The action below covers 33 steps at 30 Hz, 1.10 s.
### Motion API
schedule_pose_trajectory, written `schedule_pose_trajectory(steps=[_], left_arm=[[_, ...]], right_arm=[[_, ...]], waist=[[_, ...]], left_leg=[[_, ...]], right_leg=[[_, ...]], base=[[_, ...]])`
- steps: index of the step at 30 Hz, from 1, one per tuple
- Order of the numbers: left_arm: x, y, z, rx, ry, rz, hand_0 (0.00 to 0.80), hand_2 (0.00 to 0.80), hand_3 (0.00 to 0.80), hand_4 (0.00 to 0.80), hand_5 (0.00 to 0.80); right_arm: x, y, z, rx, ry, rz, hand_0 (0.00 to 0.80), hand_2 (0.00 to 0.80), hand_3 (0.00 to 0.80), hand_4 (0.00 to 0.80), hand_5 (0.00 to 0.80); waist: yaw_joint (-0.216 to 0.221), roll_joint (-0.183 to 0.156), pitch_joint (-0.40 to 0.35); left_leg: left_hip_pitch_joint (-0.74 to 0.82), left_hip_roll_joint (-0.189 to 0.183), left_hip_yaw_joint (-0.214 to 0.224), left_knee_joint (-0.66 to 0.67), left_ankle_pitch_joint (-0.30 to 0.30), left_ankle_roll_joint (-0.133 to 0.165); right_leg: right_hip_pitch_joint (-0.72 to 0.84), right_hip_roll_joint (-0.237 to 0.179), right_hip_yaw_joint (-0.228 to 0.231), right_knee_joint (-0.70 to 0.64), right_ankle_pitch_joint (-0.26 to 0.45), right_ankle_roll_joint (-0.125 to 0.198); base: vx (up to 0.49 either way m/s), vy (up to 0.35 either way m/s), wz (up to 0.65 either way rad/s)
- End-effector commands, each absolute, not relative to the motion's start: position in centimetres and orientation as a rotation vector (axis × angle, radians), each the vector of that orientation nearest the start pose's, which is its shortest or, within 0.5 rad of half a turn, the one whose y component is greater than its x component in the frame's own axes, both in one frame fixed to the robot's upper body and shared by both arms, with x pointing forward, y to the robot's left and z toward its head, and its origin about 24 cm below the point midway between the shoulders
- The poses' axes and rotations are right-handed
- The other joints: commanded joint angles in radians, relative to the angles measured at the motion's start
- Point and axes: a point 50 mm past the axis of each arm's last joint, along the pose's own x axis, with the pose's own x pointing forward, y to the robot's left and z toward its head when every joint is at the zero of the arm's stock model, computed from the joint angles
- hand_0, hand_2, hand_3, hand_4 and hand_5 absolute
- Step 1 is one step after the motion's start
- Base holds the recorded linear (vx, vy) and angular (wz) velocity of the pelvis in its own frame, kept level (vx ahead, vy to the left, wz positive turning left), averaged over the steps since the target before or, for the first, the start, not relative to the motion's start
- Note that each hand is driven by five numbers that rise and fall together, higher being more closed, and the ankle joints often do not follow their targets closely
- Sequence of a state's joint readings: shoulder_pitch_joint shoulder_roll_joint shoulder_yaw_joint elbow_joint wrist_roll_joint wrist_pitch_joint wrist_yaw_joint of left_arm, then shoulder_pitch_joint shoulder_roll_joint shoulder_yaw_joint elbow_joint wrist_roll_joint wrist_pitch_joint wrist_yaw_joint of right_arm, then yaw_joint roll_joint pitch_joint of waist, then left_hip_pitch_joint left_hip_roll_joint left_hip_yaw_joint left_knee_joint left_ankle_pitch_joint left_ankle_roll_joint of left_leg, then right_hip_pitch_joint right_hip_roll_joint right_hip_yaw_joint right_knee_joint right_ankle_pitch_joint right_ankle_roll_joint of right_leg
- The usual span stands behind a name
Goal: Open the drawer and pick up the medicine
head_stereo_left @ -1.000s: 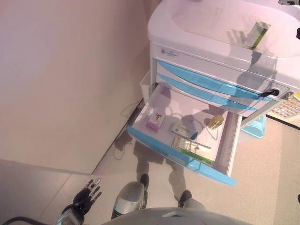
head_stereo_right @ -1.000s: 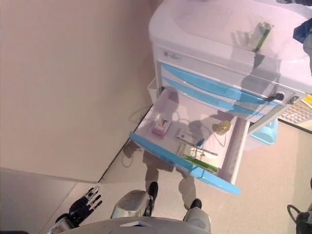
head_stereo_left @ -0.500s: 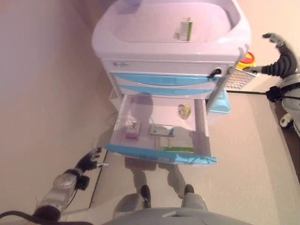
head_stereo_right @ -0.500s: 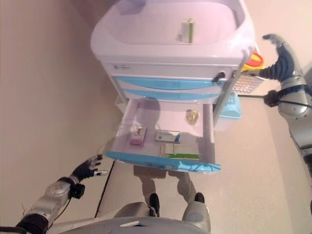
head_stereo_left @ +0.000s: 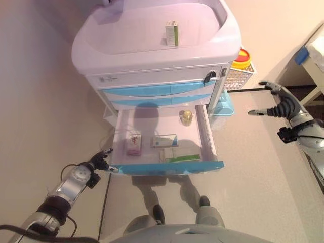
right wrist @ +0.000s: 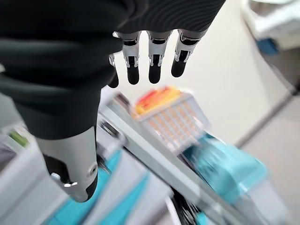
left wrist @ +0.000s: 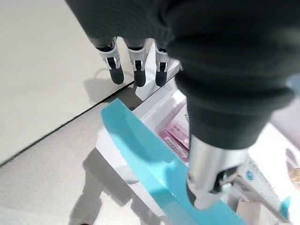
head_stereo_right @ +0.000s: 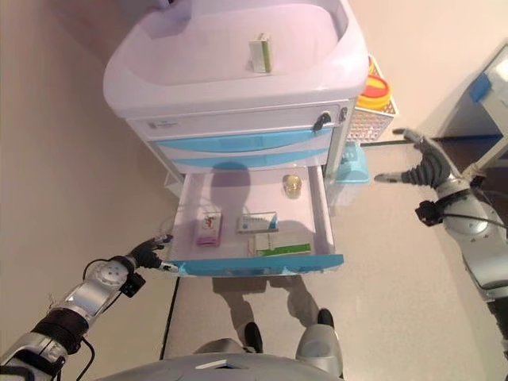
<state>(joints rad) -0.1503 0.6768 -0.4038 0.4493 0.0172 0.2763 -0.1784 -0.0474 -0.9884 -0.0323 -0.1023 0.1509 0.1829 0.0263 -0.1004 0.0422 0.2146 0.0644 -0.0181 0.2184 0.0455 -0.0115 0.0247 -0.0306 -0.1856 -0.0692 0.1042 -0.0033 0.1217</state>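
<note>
- Head views: one white cart (head_stereo_left: pixel 152 55) with three blue-fronted drawers; the two upper ones are closed, and the bottom drawer (head_stereo_left: pixel 164 168) is pulled fully out toward me.
- Inside the open drawer I count four things: one pink box (head_stereo_left: pixel 133 146) at its left, one white-and-blue box (head_stereo_left: pixel 164 140) in the middle, one green-and-white box (head_stereo_left: pixel 179 158) near the front, and one small yellowish bottle (head_stereo_left: pixel 186 117) at the back right.
- One more medicine box (head_stereo_left: pixel 172 33), green and white, stands on the cart's recessed top, well apart from the drawer.
- One yellow-and-red container (head_stereo_left: pixel 242 56) and a white mesh basket (head_stereo_left: pixel 235 77) hang at the cart's right side, with a light blue bin (head_stereo_left: pixel 225 104) below them.
- My left hand (head_stereo_left: pixel 103 160) is at the drawer's front left corner, fingers straight and spread, holding nothing; I cannot tell whether the tips touch the blue front.
- My right hand (head_stereo_left: pixel 279 104) is held out over bare floor right of the cart, fingers straight, clamped on nothing, well apart from the drawer.
- Floor in front of the drawer and to its right is bare; a wall runs close along the cart's left.
- Pink box: long axis front to back. White-and-blue box and green-and-white box: long axes across the drawer, left to right. Box on top: long axis vertical.
</note>
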Motion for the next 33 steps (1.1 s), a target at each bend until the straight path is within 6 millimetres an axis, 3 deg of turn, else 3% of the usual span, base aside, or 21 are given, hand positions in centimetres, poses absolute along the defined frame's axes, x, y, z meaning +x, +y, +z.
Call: schedule_pose_trajectory(steps=[1, 4, 8, 11, 14, 21, 25, 28, 30, 33], left_arm=[[23.5, 23.6, -5.3, 0.795, 0.813, -0.35, 0.0, 0.0, 0.0, 0.0, 0.0], [23.9, 25.0, -5.1, 0.763, 0.764, -0.137, 0.0, 0.0, 0.0, 0.0, 0.0], [24.1, 28.0, -2.6, 0.552, 0.566, 0.157, 0.0, 0.0, 0.0, 0.0, 0.0], [24.0, 28.6, -0.4, 0.364, 0.37, 0.237, 0.0, 0.0, 0.0, 0.0, 0.0], [23.6, 29.1, 3.3, 0.17, 0.098, 0.288, 0.0, 0.0, 0.0, 0.0, 0.0], [22.5, 29.8, 7.9, 0.014, -0.211, 0.337, 0.0, 0.0, 0.0, 0.0, 0.0], [21.7, 29.9, 9.2, -0.031, -0.311, 0.352, 0.0, 0.0, 0.0, 0.0, 0.0], [21.1, 30.0, 8.8, -0.047, -0.303, 0.383, 0.0, 0.0, 0.0, 0.0, 0.0], [20.8, 30.3, 8.5, 0.022, -0.275, 0.382, 0.0, 0.0, 0.0, 0.0, 0.0], [19.9, 31.2, 6.5, 0.192, -0.087, 0.427, 0.0, 0.0, 0.0, 0.0, 0.0]], right_arm=[[26.3, -29.2, 17.1, -0.781, -0.07, -0.018, 0.0, 0.0, 0.0, 0.0, 0.0], [25.8, -29.3, 15.5, -0.748, -0.033, -0.018, 0.0, 0.0, 0.0, 0.0, 0.0], [24.2, -30.4, 13.0, -0.692, 0.047, -0.054, 0.0, 0.0, 0.0, 0.0, 0.0], [22.9, -31.1, 10.8, -0.689, 0.116, -0.077, 0.0, 0.0, 0.0, 0.0, 0.0], [21.4, -31.6, 7.5, -0.61, 0.223, -0.1, 0.0, 0.0, 0.0, 0.0, 0.0], [19.7, -31.6, 2.9, -0.531, 0.369, -0.115, 0.0, 0.0, 0.0, 0.0, 0.0], [18.7, -31.2, 1.2, -0.516, 0.429, -0.114, 0.0, 0.0, 0.0, 0.0, 0.0], [18.2, -30.9, 0.3, -0.505, 0.455, -0.121, 0.0, 0.0, 0.0, 0.0, 0.0], [17.9, -30.9, -0.1, -0.497, 0.471, -0.129, 0.0, 0.0, 0.0, 0.0, 0.0], [17.1, -31.3, -0.6, -0.493, 0.511, -0.143, 0.0, 0.0, 0.0, 0.0, 0.0]], waist=[[-0.024, -0.035, 0.053], [-0.025, -0.044, 0.062], [-0.01, -0.048, 0.065], [0.006, -0.052, 0.06], [0.033, -0.06, 0.058], [0.071, -0.075, 0.055], [0.085, -0.084, 0.055], [0.092, -0.089, 0.058], [0.096, -0.091, 0.061], [0.102, -0.089, 0.066]], left_leg=[[-0.047, 0.044, -0.041, 0.12, -0.083, -0.017], [-0.05, 0.047, -0.039, 0.122, -0.081, -0.02], [-0.054, 0.051, -0.039, 0.107, -0.065, -0.03], [-0.053, 0.048, -0.049, 0.099, -0.061, -0.032], [-0.055, 0.045, -0.066, 0.095, -0.059, -0.034], [-0.052, 0.04, -0.092, 0.092, -0.063, -0.036], [-0.049, 0.04, -0.105, 0.092, -0.066, -0.036], [-0.051, 0.04, -0.111, 0.097, -0.068, -0.035], [-0.052, 0.041, -0.111, 0.1, -0.07, -0.034], [-0.059, 0.043, -0.111, 0.107, -0.07, -0.034]], right_leg=[[-0.033, -0.041, -0.014, 0.115, -0.017, 0.044], [-0.032, -0.039, -0.017, 0.109, -0.014, 0.046], [-0.028, -0.041, -0.028, 0.097, -0.008, 0.047], [-0.025, -0.044, -0.039, 0.093, -0.009, 0.046], [-0.021, -0.048, -0.052, 0.092, -0.01, 0.044], [-0.008, -0.052, -0.077, 0.097, -0.019, 0.035], [-0.002, -0.052, -0.08, 0.097, -0.022, 0.034], [-0.001, -0.051, -0.081, 0.098, -0.022, 0.034], [0.0, -0.051, -0.082, 0.097, -0.021, 0.034], [-0.003, -0.05, -0.082, 0.095, -0.018, 0.036]], base=[[-0.042, -0.056, -0.04], [-0.041, -0.06, -0.05], [-0.027, -0.036, -0.03], [-0.002, -0.029, -0.04], [0.012, -0.041, 0.0], [0.026, -0.034, 0.12], [0.032, -0.041, 0.06], [0.022, -0.049, 0.05], [0.008, -0.046, 0.03], [-0.002, -0.025, 0.0]])
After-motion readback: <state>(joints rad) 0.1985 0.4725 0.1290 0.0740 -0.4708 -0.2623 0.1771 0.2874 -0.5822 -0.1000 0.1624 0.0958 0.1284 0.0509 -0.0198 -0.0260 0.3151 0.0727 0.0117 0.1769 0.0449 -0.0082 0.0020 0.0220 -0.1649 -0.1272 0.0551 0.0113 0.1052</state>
